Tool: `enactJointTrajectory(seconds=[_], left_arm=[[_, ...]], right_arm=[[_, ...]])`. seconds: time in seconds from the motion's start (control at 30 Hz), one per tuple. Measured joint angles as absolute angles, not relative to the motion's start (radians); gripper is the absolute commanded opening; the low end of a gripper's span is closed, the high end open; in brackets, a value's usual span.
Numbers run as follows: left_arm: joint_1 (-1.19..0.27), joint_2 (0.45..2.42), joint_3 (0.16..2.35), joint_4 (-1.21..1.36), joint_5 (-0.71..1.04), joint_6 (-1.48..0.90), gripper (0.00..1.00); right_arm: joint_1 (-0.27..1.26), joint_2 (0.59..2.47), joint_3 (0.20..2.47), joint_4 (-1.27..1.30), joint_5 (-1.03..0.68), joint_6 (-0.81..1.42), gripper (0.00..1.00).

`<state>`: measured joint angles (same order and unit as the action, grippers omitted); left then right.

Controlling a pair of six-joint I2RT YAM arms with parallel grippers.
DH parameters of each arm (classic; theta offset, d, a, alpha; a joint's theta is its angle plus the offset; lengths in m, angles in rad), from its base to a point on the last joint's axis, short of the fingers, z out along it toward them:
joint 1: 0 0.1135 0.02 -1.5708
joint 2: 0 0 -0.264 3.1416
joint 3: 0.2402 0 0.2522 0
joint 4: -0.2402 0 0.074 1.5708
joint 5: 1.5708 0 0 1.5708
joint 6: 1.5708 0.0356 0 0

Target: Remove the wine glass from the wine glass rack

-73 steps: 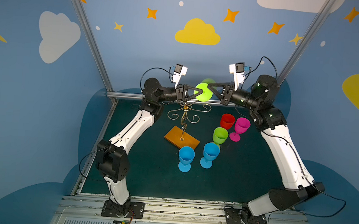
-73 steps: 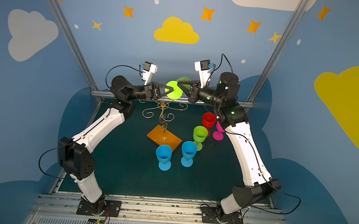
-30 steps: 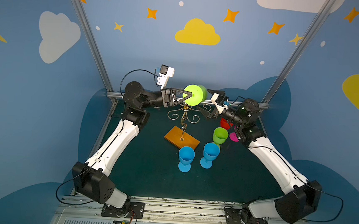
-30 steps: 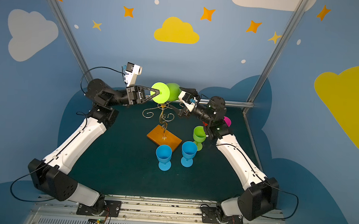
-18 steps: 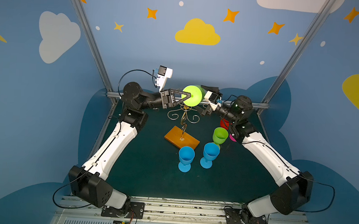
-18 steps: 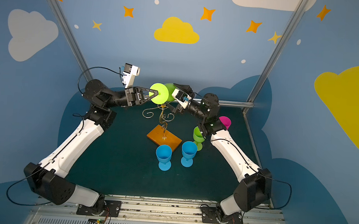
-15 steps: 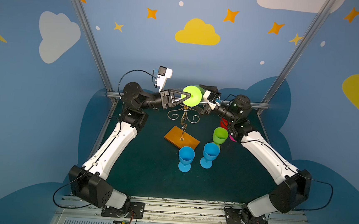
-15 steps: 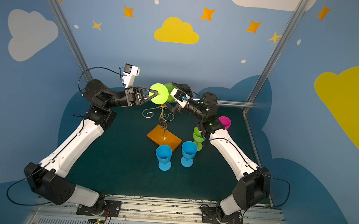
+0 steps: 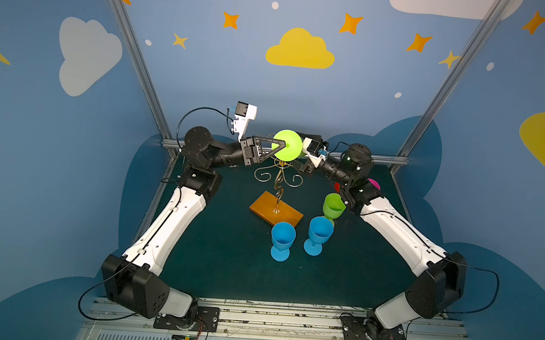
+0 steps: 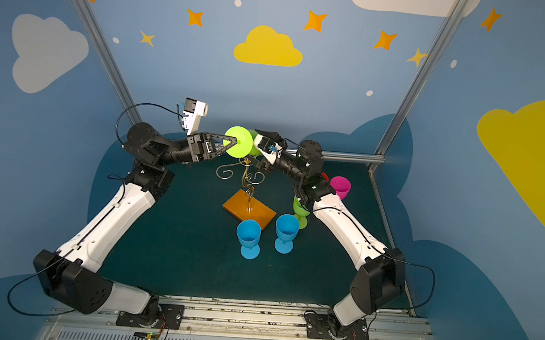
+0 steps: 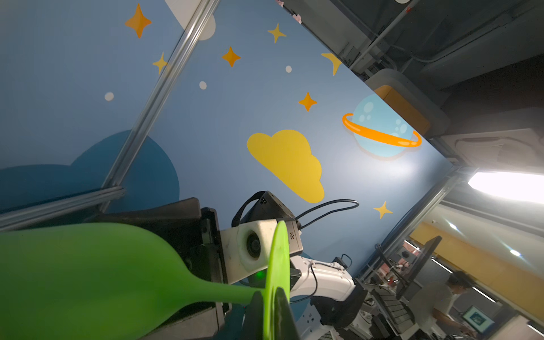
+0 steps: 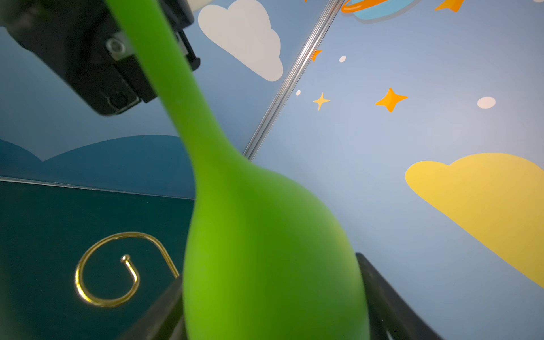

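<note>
Right fingers [image 12: 379,297] now around wine glass [image 12: 265,250]

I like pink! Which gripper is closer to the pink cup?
Right. The right gripper straddles the lime glass at its bowl, on the side of the rack toward the pink cup; the left gripper pinches its foot, farther away.
</note>
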<state>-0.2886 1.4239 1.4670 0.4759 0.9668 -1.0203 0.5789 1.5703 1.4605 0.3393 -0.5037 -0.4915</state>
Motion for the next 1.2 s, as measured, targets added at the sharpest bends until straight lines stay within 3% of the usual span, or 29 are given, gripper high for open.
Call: enactJointTrajectory(seconds=[0.13,0.33,0.63,0.8,1.2], left_arm=[[-0.276,1.399,1.451,0.45,0.933,-0.963,0.55],[-0.26,1.329,1.396,0.364,0.842,-0.792,0.67],[-0.258,1.114,1.167,0.364,0.574,-0.323,0.69],[-0.263,1.102,1.071,0.404,0.466,-0.078,0.65],[-0.276,1.024,0.97,0.485,0.432,0.214,0.6]], right_arm=[[0.591,1.56,1.463,0.286,-0.477,-0.495,0.46],[0.614,1.521,1.521,0.128,-0.409,-0.501,0.38],[0.721,1.474,1.724,-0.267,-0.179,-0.517,0.29],[0.808,1.467,1.822,-0.462,-0.05,-0.519,0.28],[0.875,1.536,1.993,-0.833,0.133,-0.386,0.22]])
